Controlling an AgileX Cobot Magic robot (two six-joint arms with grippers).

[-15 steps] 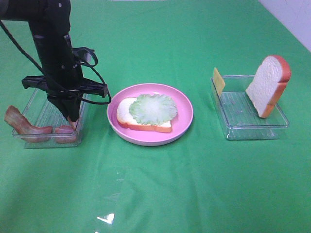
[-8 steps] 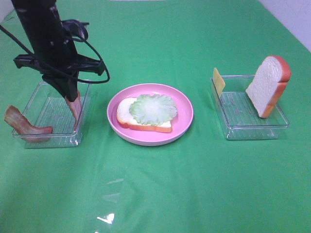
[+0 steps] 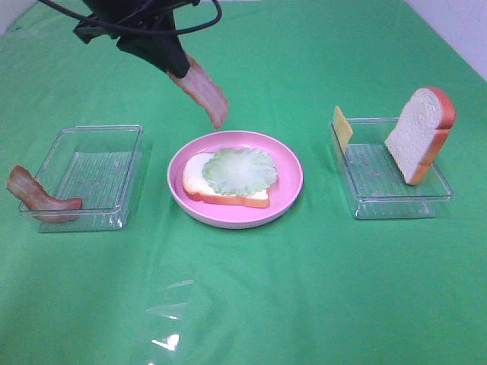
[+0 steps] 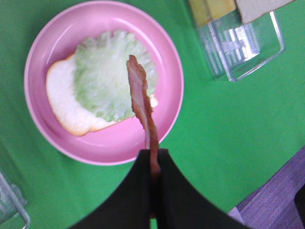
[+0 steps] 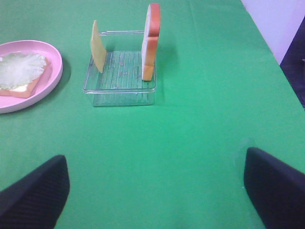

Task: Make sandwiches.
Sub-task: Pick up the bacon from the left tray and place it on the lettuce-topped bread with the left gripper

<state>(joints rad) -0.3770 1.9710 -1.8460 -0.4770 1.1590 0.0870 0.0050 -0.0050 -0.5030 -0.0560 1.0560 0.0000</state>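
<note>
The left end effector pinches the apparently light, slightly flexible red-brown toy bacon strip by one end; the right end effector gapes empty.

The high camera looks down over the whole green cloth from its near edge: plate at centre, left tray at 9 o'clock, right tray at 3 o'clock. The left wrist camera hangs close above the plate, facing almost straight down past the left gripper. The right wrist camera sits well above the cloth, facing across it toward the right tray. All three views share the plate and that tray.
</note>
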